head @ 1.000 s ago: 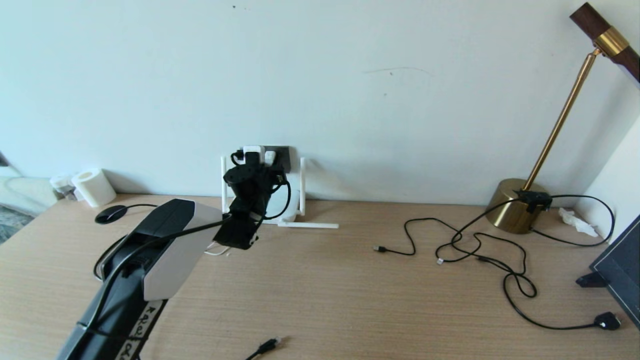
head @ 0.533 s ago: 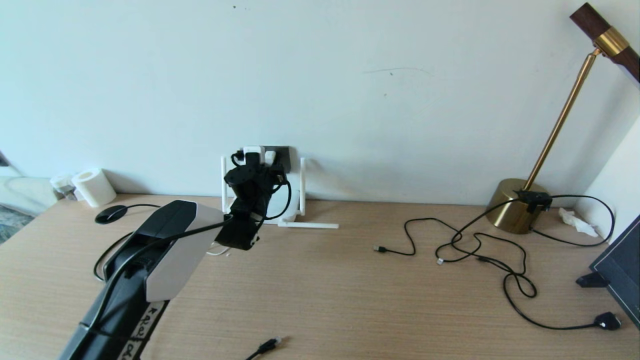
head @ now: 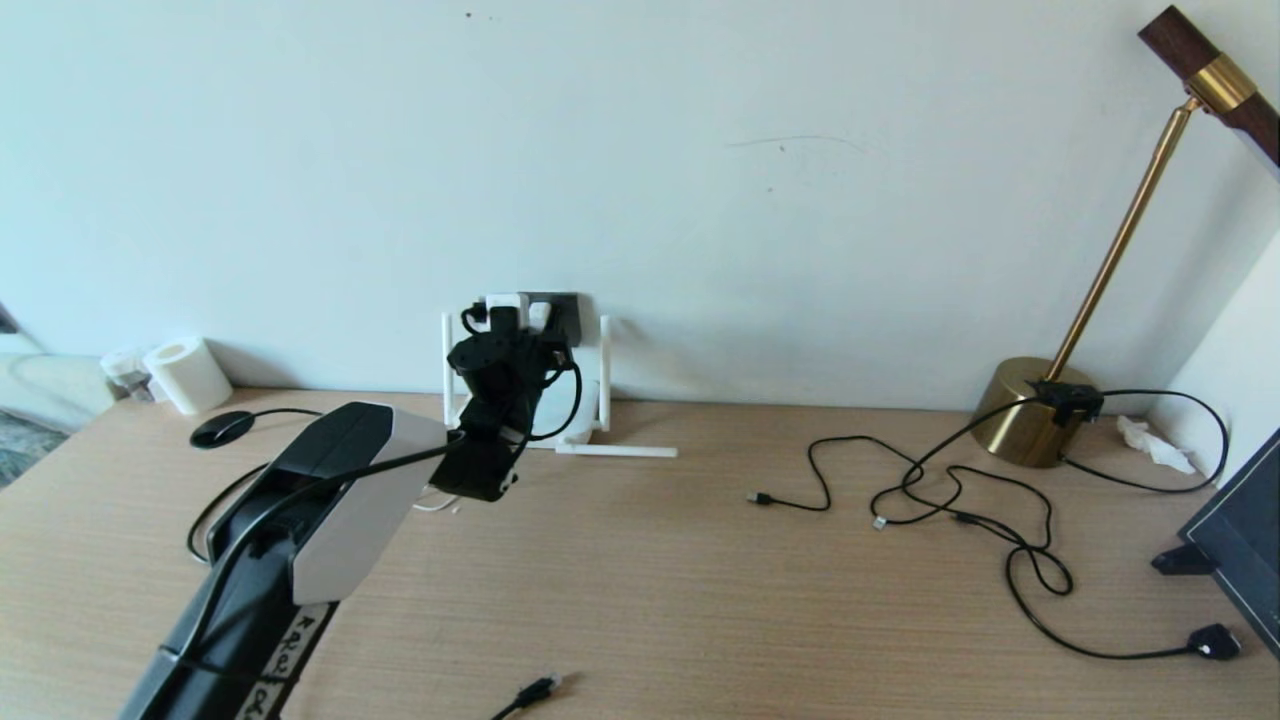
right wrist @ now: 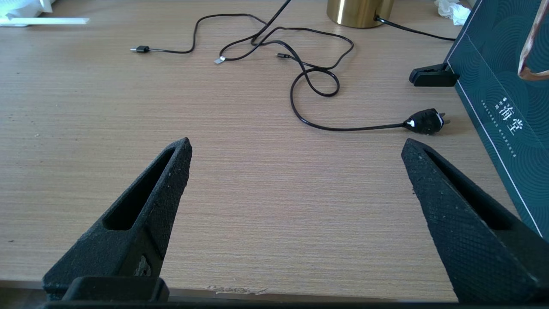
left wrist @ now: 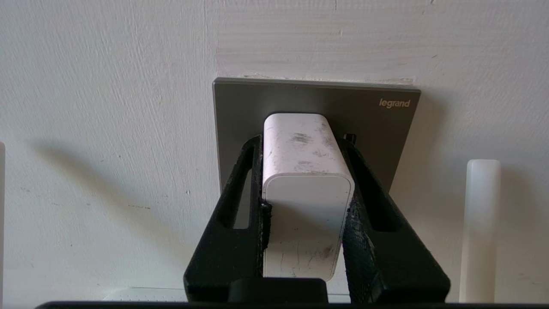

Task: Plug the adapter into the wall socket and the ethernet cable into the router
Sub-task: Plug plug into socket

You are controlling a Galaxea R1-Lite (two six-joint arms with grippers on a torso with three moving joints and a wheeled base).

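My left gripper (left wrist: 301, 139) is shut on the white adapter (left wrist: 306, 171), one finger on each side. It holds the adapter's far end against the dark grey wall socket (left wrist: 377, 124). In the head view the adapter (head: 505, 303) sits at the socket (head: 562, 305), low on the wall above the table's back edge. The router is mostly hidden behind that arm; its antennas (head: 604, 370) show, one lying flat. The ethernet cable's plug (head: 540, 688) lies at the table's front edge. My right gripper (right wrist: 297, 143) is open above bare table near the front.
A brass lamp (head: 1030, 425) stands at the back right with thin black cables (head: 950, 490) tangled before it and a black power plug (head: 1215, 640). A dark box (head: 1240, 540) stands at the right edge. A white roll (head: 185, 375) and a black disc (head: 222, 427) sit at the back left.
The left forearm has shifted very slightly; the gripper and adapter stay at the socket.
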